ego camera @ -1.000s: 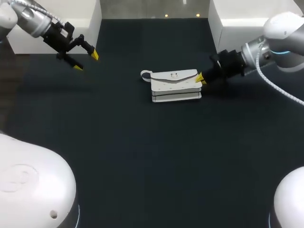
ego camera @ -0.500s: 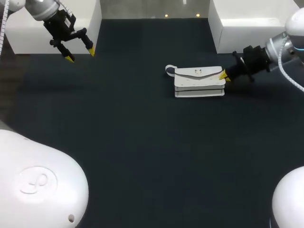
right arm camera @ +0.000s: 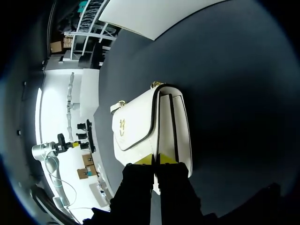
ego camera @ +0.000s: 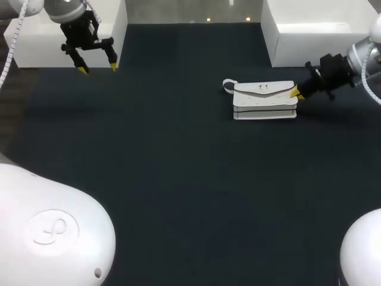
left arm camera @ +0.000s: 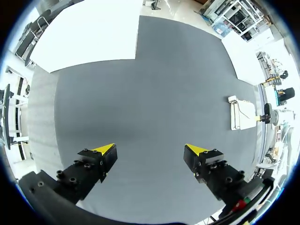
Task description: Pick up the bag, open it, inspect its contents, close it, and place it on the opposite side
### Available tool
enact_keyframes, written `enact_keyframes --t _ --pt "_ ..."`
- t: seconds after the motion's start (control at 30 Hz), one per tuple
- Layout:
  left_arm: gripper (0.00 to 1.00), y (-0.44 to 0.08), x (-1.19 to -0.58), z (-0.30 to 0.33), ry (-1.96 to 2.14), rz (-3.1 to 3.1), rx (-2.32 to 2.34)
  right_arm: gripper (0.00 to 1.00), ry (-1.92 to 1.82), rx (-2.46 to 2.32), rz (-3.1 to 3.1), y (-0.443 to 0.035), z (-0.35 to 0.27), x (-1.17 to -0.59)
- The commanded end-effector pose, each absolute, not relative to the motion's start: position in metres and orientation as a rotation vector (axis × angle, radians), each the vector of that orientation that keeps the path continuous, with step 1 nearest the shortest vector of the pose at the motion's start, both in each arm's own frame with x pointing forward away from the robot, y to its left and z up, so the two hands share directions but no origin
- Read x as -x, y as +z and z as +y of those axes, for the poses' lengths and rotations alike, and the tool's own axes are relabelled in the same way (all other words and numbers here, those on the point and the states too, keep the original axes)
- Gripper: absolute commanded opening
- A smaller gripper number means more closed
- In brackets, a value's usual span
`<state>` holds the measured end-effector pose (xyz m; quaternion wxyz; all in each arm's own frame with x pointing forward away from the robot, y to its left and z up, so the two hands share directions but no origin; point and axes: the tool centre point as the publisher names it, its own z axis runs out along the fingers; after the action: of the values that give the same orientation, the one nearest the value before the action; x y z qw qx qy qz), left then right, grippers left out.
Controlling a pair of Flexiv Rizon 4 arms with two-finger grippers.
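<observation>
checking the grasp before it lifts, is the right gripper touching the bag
Touching. Right wrist view: the right gripper has its jaws closed on the bag at its near end.

Dark table (ego camera: pixel 190 179), white blocks (ego camera: pixel 297 42) at far corners

Bag (right arm camera: pixel 150 131) interior — out of sight; its near edge behind the right gripper (right arm camera: pixel 156 160).

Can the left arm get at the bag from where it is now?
Probably, though it's a long stretch. The left gripper hangs open at the far left, bare table between it and the bag; only the right gripper, shut on the bag's right end, is near.
</observation>
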<state>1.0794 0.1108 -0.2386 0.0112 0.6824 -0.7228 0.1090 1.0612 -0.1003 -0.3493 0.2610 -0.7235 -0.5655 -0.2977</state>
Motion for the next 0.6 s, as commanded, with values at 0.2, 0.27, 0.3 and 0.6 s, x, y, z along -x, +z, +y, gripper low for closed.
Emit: enact_keyframes --t 0.2,0.27,0.3,0.6 --pt "1.0 -0.233 -1.073 0.113 0.364 -2.262 -2.172 0.0 -0.783 2.014 -1.546 -0.344 -0.119 -1.064" --pt "1.0 -0.233 -1.073 0.113 0.364 -2.262 -2.172 0.0 -0.782 2.019 -1.545 -0.343 -0.123 -1.066" --pt "1.0 -0.233 -1.073 0.113 0.364 -2.262 -2.172 0.0 -0.781 2.025 -1.545 -0.343 -0.125 -1.066" --pt "1.0 -0.233 -1.073 0.113 0.364 -2.262 -2.172 0.0 -0.772 2.062 -1.539 -0.343 -0.15 -1.073"
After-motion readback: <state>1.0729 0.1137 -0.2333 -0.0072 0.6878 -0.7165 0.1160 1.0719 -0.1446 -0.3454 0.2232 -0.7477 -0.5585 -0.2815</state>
